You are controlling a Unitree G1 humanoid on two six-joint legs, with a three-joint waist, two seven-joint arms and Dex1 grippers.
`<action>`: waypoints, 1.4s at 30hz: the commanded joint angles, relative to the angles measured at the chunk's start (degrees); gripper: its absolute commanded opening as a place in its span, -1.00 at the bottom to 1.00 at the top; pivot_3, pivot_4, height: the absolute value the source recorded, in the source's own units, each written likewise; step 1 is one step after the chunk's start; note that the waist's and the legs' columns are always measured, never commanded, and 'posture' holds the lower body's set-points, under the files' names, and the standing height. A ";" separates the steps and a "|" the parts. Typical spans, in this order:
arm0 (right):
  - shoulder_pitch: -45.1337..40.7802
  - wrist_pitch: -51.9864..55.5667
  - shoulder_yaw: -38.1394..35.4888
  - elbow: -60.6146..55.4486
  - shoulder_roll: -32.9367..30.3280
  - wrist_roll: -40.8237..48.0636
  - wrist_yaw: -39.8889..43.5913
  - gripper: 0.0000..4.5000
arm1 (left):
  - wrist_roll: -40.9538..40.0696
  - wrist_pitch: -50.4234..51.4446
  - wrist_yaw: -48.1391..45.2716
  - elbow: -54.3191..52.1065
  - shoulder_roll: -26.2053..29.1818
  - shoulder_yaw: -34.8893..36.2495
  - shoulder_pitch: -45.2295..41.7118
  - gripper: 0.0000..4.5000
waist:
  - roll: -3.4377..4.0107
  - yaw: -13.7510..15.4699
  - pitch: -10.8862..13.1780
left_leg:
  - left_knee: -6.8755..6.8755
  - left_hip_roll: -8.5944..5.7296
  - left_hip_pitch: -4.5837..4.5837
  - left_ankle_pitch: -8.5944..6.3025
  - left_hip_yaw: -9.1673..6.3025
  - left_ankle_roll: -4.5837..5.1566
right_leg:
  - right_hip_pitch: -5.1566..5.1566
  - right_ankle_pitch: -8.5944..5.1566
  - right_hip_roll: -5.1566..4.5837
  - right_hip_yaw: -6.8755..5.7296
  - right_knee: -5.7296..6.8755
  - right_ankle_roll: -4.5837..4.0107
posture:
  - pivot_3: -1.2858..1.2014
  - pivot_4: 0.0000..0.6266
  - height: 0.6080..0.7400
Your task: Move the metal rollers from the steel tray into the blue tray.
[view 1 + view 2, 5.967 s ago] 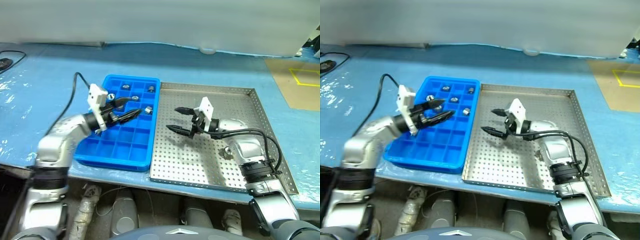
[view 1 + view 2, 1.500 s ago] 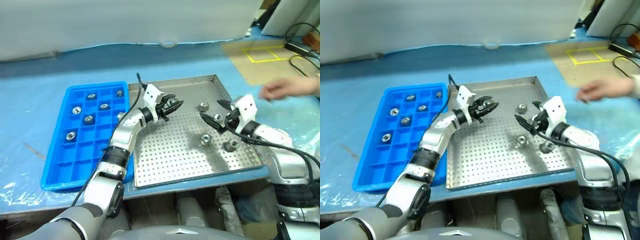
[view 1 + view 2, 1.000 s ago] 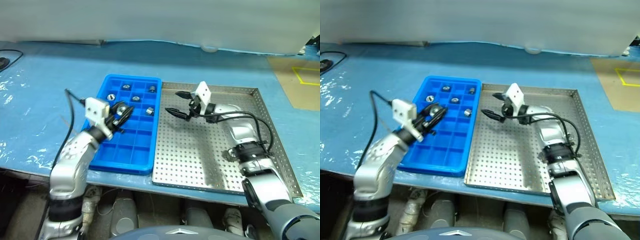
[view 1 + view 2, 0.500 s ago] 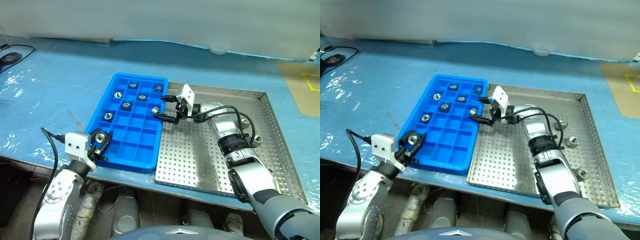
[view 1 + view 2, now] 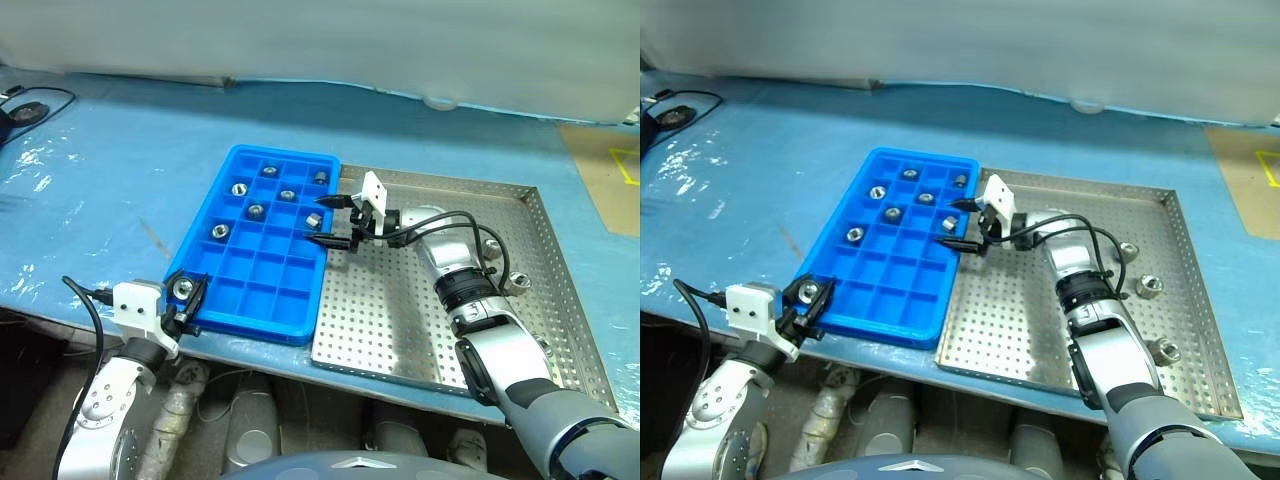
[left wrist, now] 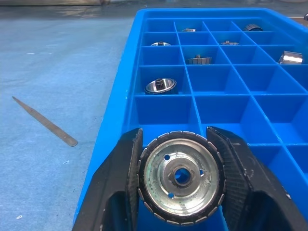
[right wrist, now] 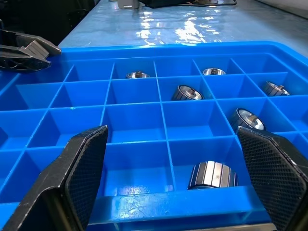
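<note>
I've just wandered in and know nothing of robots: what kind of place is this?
Probably a factory or lab workbench for sorting parts: a perforated steel tray, a blue tray of small compartments holding metal rollers, and blue sheeting on the table.

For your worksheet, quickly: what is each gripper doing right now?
Left gripper: closed on a shiny silver metal roller.
Right gripper: open, holding nothing, over the bright blue compartment tray.

A bright blue tray [image 5: 262, 262] with a grid of square compartments holds shiny silver metal rollers [image 5: 255, 211]. Beside it, a silver steel tray [image 5: 400, 320] has a dotted, perforated floor. The tabletop [image 5: 110, 170] is glossy light blue.
</note>
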 commanded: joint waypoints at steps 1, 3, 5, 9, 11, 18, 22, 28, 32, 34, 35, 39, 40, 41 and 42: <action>-0.46 -0.41 -0.54 -1.65 -0.41 0.12 0.00 1.00 | 0.15 0.74 0.31 -0.14 0.35 -0.95 0.77 0.19 | 0.01 0.00 -0.01 | 0.00 0.00 0.01 0.00 0.00 0.00 | 0.00 0.00 0.00 0.00 0.00 -0.01 | 0.34 -0.52 1.00; -0.35 -0.44 -0.56 -1.76 -0.52 0.02 -0.24 1.00 | -0.71 1.30 0.18 -0.26 0.65 -1.08 -0.31 0.49 | 0.02 -0.01 -0.01 | -0.01 0.00 0.04 0.01 0.00 -0.02 | 0.00 0.00 0.01 0.01 0.04 -0.01 | 0.34 -0.52 1.00; 0.07 -0.18 -0.69 -2.35 -0.80 0.09 -0.40 1.00 | -2.57 2.06 -0.79 -0.68 1.39 -1.11 -2.76 0.80 | 0.02 -0.02 -0.01 | -0.01 0.01 0.04 0.04 0.00 -0.05 | -0.02 0.00 0.02 0.01 0.08 -0.01 | 0.34 -0.52 1.00; 1.33 1.62 -1.16 -4.60 -1.77 1.07 0.05 1.00 | -6.95 3.80 -3.91 -1.19 3.48 -0.95 -7.48 0.99 | 0.00 0.21 0.00 | 0.03 0.01 0.01 0.09 -0.04 -0.14 | -0.12 -0.01 0.04 0.02 0.34 -0.03 | 0.31 -0.52 1.00; 3.36 4.71 -1.78 -8.82 -3.22 2.92 1.52 1.00 | -10.20 5.74 -7.65 -0.29 6.21 -1.59 -12.77 0.99 | 0.00 1.39 0.03 | 0.08 0.01 0.01 0.14 -0.09 -0.21 | -0.18 -0.06 0.03 0.01 0.63 -0.11 | 0.28 -0.52 1.00; 11.75 16.51 -4.31 -27.92 -8.47 9.71 2.11 1.00 | -15.46 10.70 -19.56 8.60 11.42 -7.07 -29.37 0.99 | 0.39 2.69 0.28 | -0.36 -0.19 0.05 0.18 0.04 -0.28 | 0.09 -0.24 0.07 0.47 0.89 0.14 | 0.14 -0.52 1.00; 17.38 19.99 -6.96 -35.95 -11.50 11.14 -2.20 1.00 | -14.33 10.05 -24.03 16.45 10.90 -11.24 -36.33 0.99 | 0.35 -0.49 0.27 | -0.43 -0.44 0.12 0.19 0.10 -0.29 | 0.02 -0.25 0.06 0.84 0.77 0.17 | 0.05 -0.52 1.00; 24.48 21.54 -10.09 -42.29 -14.76 11.48 -7.37 1.00 | -12.46 6.69 -29.13 23.66 9.89 -14.93 -38.74 0.99 | 0.20 -5.91 0.33 | -0.51 -0.40 0.07 0.38 0.02 -0.59 | -0.50 -0.24 0.15 0.83 0.68 0.22 | -0.04 -0.52 1.00; 25.60 19.73 -12.72 -41.81 -15.48 9.16 -12.89 1.00 | -11.75 5.14 -33.02 29.15 7.73 -17.84 -43.29 0.99 | 0.16 -7.44 0.30 | -0.48 -0.24 -0.09 0.82 -0.03 -1.01 | -1.02 0.19 0.32 0.85 0.75 0.15 | -0.08 -0.52 1.00; 25.94 19.46 -13.68 -41.61 -15.47 8.71 -15.50 1.00 | -9.88 3.25 -34.80 33.68 6.63 -19.53 -46.72 0.99 | 0.15 -7.75 0.29 | -0.47 -0.22 -0.07 0.83 0.02 -1.01 | -1.00 0.49 0.33 0.89 0.80 0.17 | -0.09 -0.52 1.00; 26.16 19.51 -14.13 -41.75 -15.40 8.82 -16.42 1.00 | -9.41 2.65 -35.24 35.65 5.90 -19.89 -48.30 0.99 | 0.15 -7.87 0.28 | -0.48 -0.21 -0.06 0.83 0.02 -1.01 | -1.01 0.51 0.34 0.88 0.81 0.17 | -0.10 -0.52 1.00; 27.52 20.56 -15.54 -43.29 -15.51 9.01 -20.06 1.00 | -7.04 -0.79 -36.60 46.86 1.22 -20.99 -56.04 0.99 | 0.15 -7.89 0.27 | -0.41 -0.17 -0.08 1.33 0.07 -0.49 | -0.98 0.77 0.37 0.89 0.84 0.17 | -0.13 -0.52 1.00; 27.94 21.10 -15.89 -43.73 -15.67 9.21 -20.82 1.00 | -6.20 -1.69 -37.24 49.87 -0.10 -21.58 -58.01 0.99 | 0.15 -7.98 0.27 | -0.38 -0.17 -0.10 1.35 0.13 -0.44 | -0.98 0.97 0.36 0.92 0.77 -0.16 | -0.14 -0.52 1.00; 28.28 22.12 -16.31 -44.26 -15.80 9.86 -21.34 1.00 | -5.39 -2.90 -37.96 52.77 -1.36 -22.03 -59.87 0.99 | 0.15 -8.00 0.26 | -0.35 -0.18 -0.11 1.33 0.19 -0.38 | -0.98 0.94 0.36 0.98 0.70 -0.12 | -0.14 -0.52 1.00; 28.60 22.93 -16.70 -44.90 -15.96 10.35 -21.82 1.00 | -4.62 -3.93 -38.63 55.79 -2.60 -22.35 -61.77 0.99 | 0.15 -8.05 0.27 | -0.33 -0.20 -0.15 1.26 0.23 -0.26 | -0.98 0.88 0.35 1.00 0.62 -0.05 | -0.14 -0.52 1.00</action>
